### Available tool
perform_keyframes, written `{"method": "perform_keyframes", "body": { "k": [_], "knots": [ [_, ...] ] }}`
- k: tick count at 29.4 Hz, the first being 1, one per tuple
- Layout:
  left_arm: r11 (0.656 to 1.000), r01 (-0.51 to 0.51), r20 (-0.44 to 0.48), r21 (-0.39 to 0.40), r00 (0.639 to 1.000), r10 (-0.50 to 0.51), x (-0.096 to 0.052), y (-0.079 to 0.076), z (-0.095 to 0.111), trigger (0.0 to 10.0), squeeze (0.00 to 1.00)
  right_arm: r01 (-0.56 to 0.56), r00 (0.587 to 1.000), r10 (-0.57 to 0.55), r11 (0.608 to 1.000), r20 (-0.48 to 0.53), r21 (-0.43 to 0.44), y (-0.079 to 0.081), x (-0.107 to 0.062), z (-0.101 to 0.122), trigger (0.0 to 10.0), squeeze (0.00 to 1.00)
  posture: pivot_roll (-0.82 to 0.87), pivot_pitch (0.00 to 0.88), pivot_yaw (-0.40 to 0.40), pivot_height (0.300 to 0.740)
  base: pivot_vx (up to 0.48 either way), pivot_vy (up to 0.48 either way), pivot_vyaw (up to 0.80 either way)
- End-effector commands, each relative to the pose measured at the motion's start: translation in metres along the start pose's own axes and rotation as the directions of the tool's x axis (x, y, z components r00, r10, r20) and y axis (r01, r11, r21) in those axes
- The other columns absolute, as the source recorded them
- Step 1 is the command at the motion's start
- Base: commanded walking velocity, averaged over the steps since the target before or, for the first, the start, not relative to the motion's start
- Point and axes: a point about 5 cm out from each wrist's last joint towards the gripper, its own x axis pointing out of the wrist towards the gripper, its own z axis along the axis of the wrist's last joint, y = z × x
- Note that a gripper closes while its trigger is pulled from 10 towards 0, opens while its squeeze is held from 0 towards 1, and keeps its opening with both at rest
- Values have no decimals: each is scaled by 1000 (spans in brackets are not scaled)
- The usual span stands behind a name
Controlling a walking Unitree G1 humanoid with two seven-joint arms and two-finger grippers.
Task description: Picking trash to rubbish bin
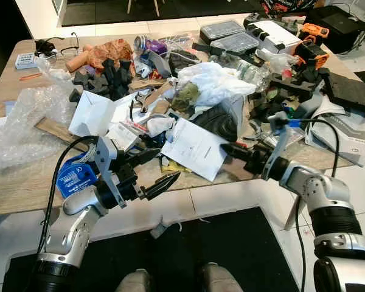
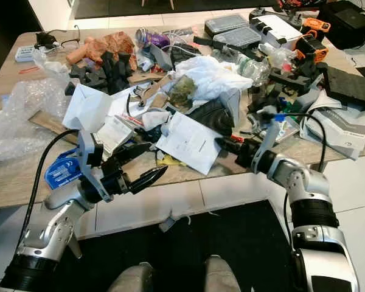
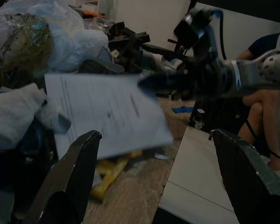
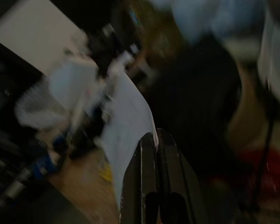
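Cluttered wooden table [image 1: 12,194]. Printed paper sheet [image 1: 194,148] lies at near edge. Right gripper [image 1: 226,149], 2 fingers pressed together, tip at sheet's right edge. Left gripper [image 1: 160,170] spread wide, just left of sheet, holding nothing.

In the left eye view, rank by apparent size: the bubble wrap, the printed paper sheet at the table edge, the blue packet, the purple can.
1. Bubble wrap, largest.
2. Printed paper sheet.
3. Blue packet, partly hidden by the left arm.
4. Purple can, smallest, though it lies farthest away.
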Motion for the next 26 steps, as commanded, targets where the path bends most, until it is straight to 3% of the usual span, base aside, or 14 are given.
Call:
{"method": "perform_keyframes", "body": {
  "k": [1, 8, 9, 10, 11, 12, 13, 16, 17, 22, 26],
  "knots": [
    [1000, 15, 0, 2, 1000, -15, 3, -3, 0, 10000, 0, -42, 998, 42, 999, 54, -9, 5, -1, 9, 0, 0, -43, 138, -4, 740, 0, 0, 0],
    [1000, 14, 9, 1, 1000, -14, 4, -3, 2, 10000, 0, -126, 986, 128, 992, 102, -32, 16, -1, 20, 0, 0, -44, 137, -6, 740, 0, 0, 0],
    [1000, 14, 12, 1, 1000, -14, 4, -3, 2, 10000, 0, -143, 983, 145, 989, 110, -32, 18, -2, 22, 353, 0, -42, 138, -5, 740, 0, 0, 0],
    [1000, 15, 21, -4, 1000, -15, 4, -3, 3, 10000, 0, -163, 980, 166, 986, 109, -38, 21, -3, 22, 3529, 0, -42, 138, -5, 740, 0, 0, 0],
    [1000, 15, 21, -4, 1000, -15, 4, -3, 3, 10000, 0, -163, 980, 166, 986, 109, -38, 21, -3, 22, 3529, 0, -42, 138, -5, 740, 0, 0, 0],
    [1000, 16, 29, -10, 999, -15, 4, -4, 4, 10000, 0, -190, 975, 194, 981, 104, -48, 25, -5, 23, 8392, 0, -43, 139, -6, 740, 0, 0, 0],
    [1000, 17, 41, -16, 999, -16, 4, -5, 5, 10000, 0, -252, 961, 258, 965, 96, -67, 32, -9, 23, 10000, 0, -43, 141, -8, 740, 0, 0, 0],
    [999, 24, 65, -41, 998, -21, 5, -6, 7, 10000, 0, -346, 931, 352, 935, 96, -79, 44, -16, 25, 10000, 0, -43, 141, -8, 740, 0, 0, 0],
    [997, 35, 82, -62, 996, -30, 5, -8, 7, 10000, 0, -426, 894, 432, 902, 118, -76, 54, -23, 30, 10000, 0, -44, 141, -7, 740, 0, 0, 0],
    [994, 36, 111, -104, 994, -24, 5, -8, 7, 10000, 0, -525, 833, 534, 846, 147, -95, 70, -31, 40, 10000, 0, -49, 140, -6, 740, 0, 0, 0],
    [993, 29, 120, -115, 993, -15, 3, -7, 8, 10000, 0, -536, 825, 545, 838, 152, -101, 72, -33, 44, 10000, 0, -49, 140, -6, 740, 0, 0, 0]
  ]
}}
